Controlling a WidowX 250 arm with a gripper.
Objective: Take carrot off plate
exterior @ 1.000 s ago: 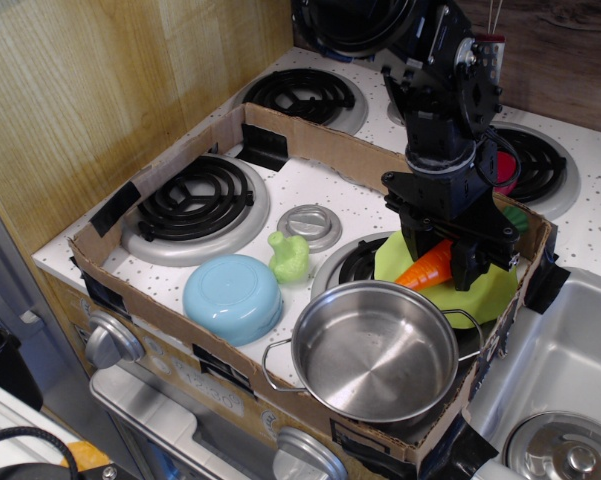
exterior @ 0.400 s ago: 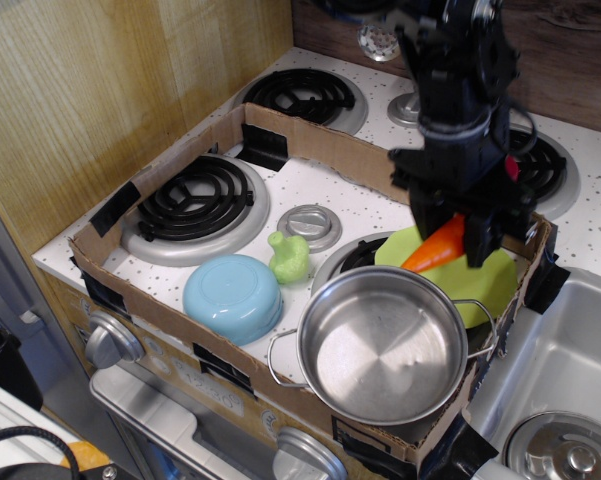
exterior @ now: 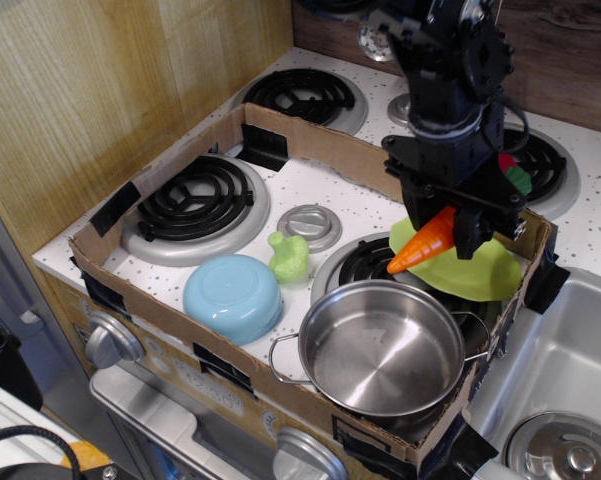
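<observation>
Pot (exterior: 382, 347): nearest to me, steel and empty, sitting on the front right burner just inside the cardboard wall (exterior: 170, 300).
Bowl (exterior: 233, 296): light blue, upturned, left of the pot, with the lumpy green toy (exterior: 291, 257) just behind it.
Plate (exterior: 470, 268): lime green, behind the pot at the right of the box; its near edge sits close behind the pot rim and its far part is covered by the gripper.
Carrot (exterior: 422, 243): orange, tilted with the tip pointing down and left toward the pot; it looks raised over the plate's left edge, though I cannot tell for sure that they are apart.
Gripper (exterior: 450, 222): black, jaws closed on the carrot's thick end, with the green top showing to the right.
In the way: the pot stands right under the carrot tip.
Left burner (exterior: 196, 198): black coil, bare, well apart from the plate.
Metal disc (exterior: 309, 224): flat, mid-box, behind the green toy.
Hard to make out: a red thing (exterior: 513, 176) behind the arm, mostly hidden.
Far burner (exterior: 303, 93): outside the box, at the back.
</observation>
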